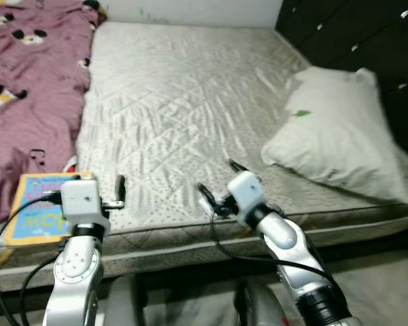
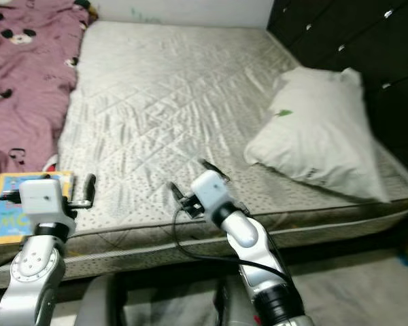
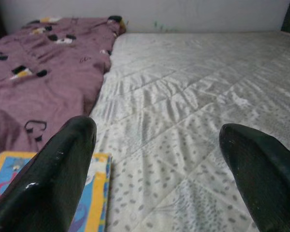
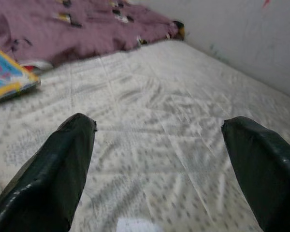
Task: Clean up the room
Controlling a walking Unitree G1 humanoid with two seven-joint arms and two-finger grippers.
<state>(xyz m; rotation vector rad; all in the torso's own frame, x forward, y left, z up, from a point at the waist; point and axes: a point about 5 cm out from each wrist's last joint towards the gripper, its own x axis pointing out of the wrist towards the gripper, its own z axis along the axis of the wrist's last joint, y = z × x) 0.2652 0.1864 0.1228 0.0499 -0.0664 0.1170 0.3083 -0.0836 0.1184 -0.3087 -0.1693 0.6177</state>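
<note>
Before us the grey quilted mattress (image 1: pixel 183 109) takes up most of the view, with a purple cartoon-print blanket (image 1: pixel 27 81) heaped over its left side and a white pillow (image 1: pixel 340 132) lying on its right side beside a dark cabinet (image 1: pixel 367 41). At the near left edge we see a blue and yellow book (image 1: pixel 28 210) lying flat, partly against the blanket. Our left gripper (image 3: pixel 159 159) hovers just beside that book with fingers spread and empty, while our right gripper (image 4: pixel 159 159) hangs over the near middle edge, likewise spread wide and holding nothing.
</note>
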